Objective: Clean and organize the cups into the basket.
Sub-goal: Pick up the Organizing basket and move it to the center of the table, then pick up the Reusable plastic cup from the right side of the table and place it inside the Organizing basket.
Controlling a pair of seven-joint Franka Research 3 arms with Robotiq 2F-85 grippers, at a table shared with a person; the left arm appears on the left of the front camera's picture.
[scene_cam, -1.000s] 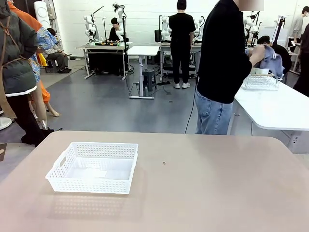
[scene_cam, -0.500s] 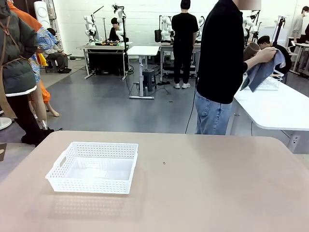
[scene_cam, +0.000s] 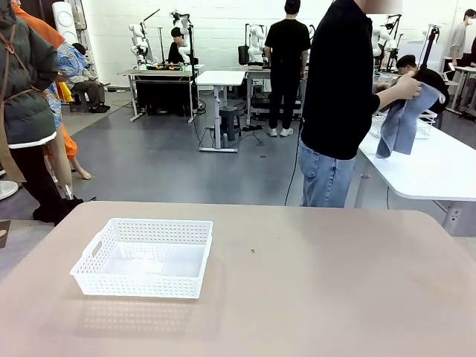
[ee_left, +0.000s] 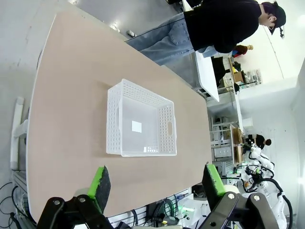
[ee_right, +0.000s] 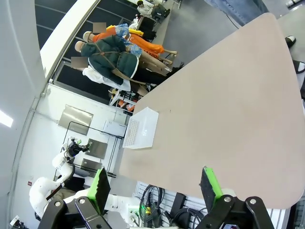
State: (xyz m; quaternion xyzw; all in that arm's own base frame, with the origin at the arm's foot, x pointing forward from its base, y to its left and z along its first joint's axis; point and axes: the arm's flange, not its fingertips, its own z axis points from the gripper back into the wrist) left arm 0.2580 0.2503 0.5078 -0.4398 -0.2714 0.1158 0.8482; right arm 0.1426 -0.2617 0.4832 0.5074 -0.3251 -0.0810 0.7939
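Prob. lab: rows of workbenches (scene_cam: 221, 77)

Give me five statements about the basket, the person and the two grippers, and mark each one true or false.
1. The basket has nothing in it. True.
2. The basket stands on the robot's right half of the table. False: it stands on the left half.
3. The person holds a blue-grey cloth over a white table beyond. True.
4. The left gripper is shut on the basket's rim. False: its jaws are open and it hangs above the table, clear of the basket.
5. The right gripper is open and holds nothing. True.
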